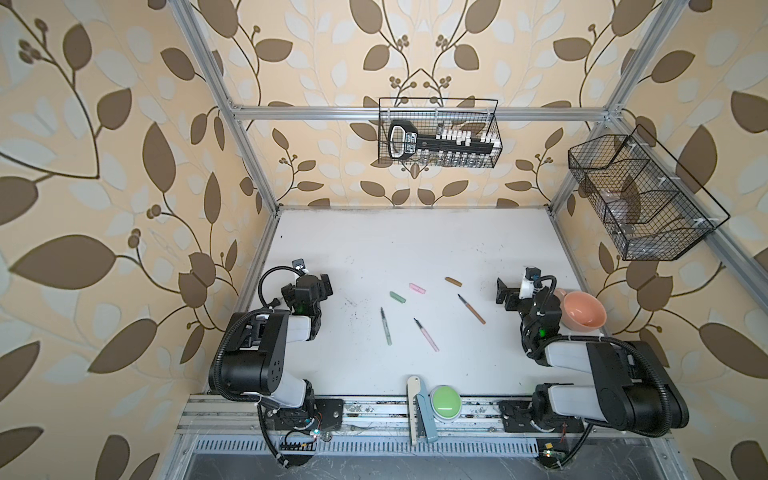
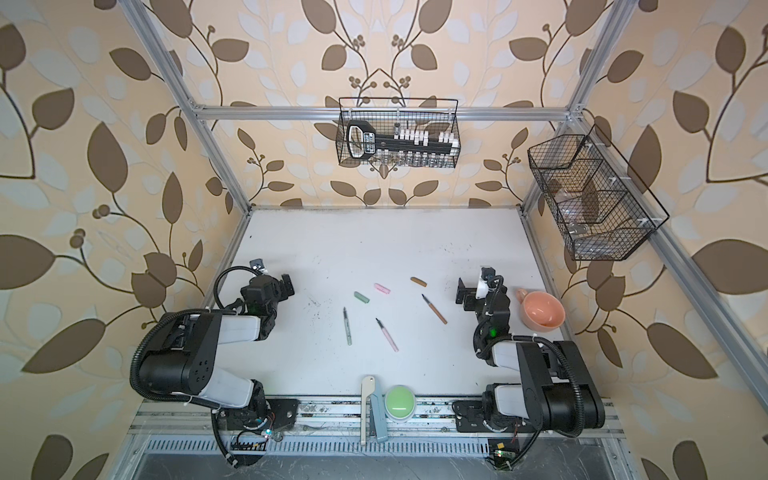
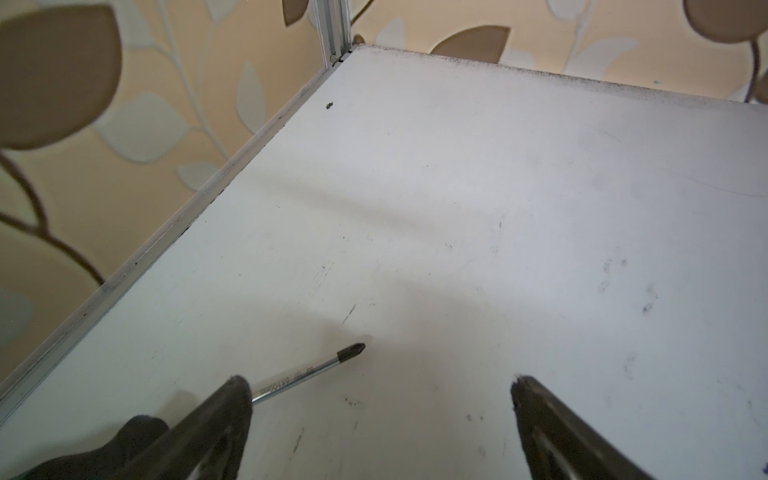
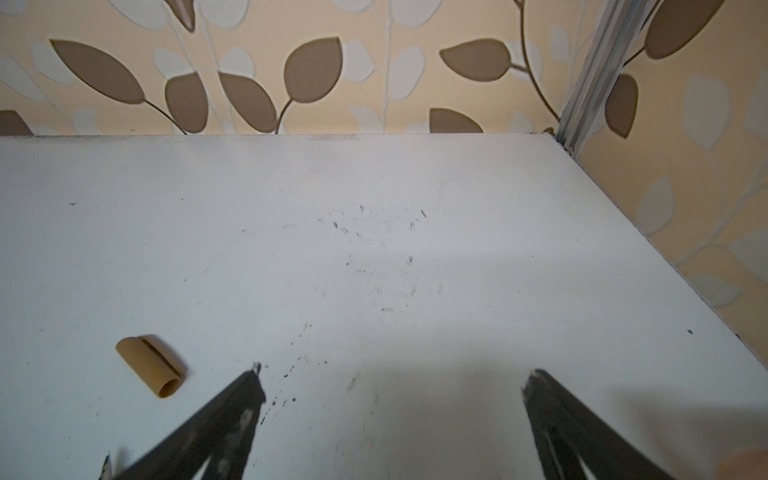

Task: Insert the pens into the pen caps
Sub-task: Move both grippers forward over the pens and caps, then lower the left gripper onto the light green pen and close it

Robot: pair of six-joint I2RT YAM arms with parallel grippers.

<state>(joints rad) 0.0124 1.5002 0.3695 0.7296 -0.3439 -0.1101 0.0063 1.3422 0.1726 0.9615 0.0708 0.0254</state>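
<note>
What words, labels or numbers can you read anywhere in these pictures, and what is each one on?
No text reads clearly.
Screwdriver shaft, left wrist view: printed marking, too blurred to read.
Black rack in the wire basket: white label, too small to read.
Green pen barrel: dark print, too small to read.

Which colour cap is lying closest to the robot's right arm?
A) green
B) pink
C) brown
C: in a top view the brown cap lies nearest the right end effector, while the pink cap and the green cap lie farther away.
</note>
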